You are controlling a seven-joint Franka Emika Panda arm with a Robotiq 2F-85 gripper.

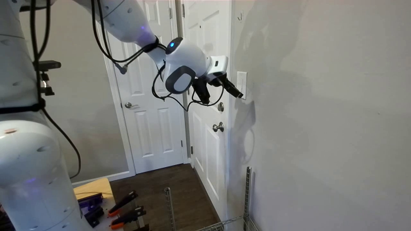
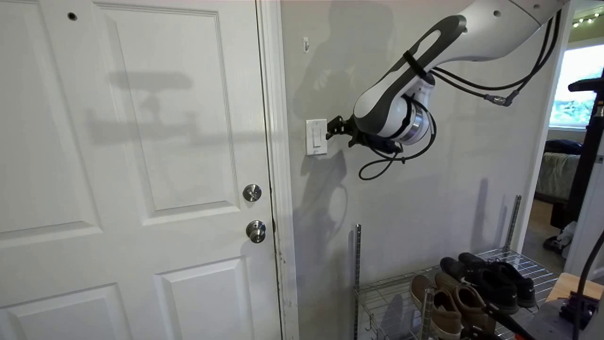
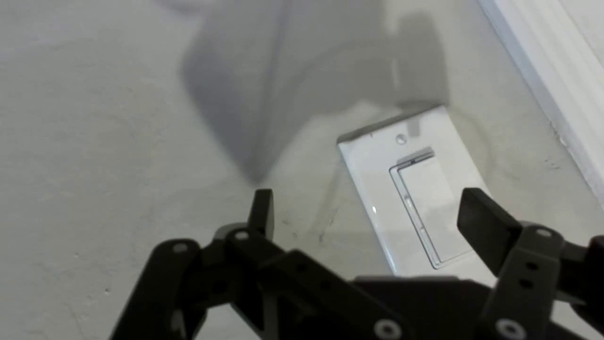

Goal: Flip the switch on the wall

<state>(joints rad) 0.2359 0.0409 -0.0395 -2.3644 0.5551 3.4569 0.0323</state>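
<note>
The black end effector (image 3: pixel 371 215) points at the light-gray wall (image 2: pixel 424 208), its 2 fingers (image 3: pixel 488 231) spread well apart. Just beyond them is the switch (image 3: pixel 415 198); in the wrist view 1 finger covers part of its face, but whether they touch I cannot tell. The switch is an upright white rectangle on the wall, near a white door frame (image 2: pixel 283 165), with a tall flat paddle (image 3: pixel 443 203) and 1 visible screw (image 3: pixel 401 139). In an exterior view, 1 black shoe (image 2: pixel 490 289) on a wire shelf (image 2: pixel 531 265) bears a small white swoosh-like mark.

White door (image 2: pixel 137 165), dark floor (image 1: pixel 186 192), bright window (image 2: pixel 570 108)
</note>
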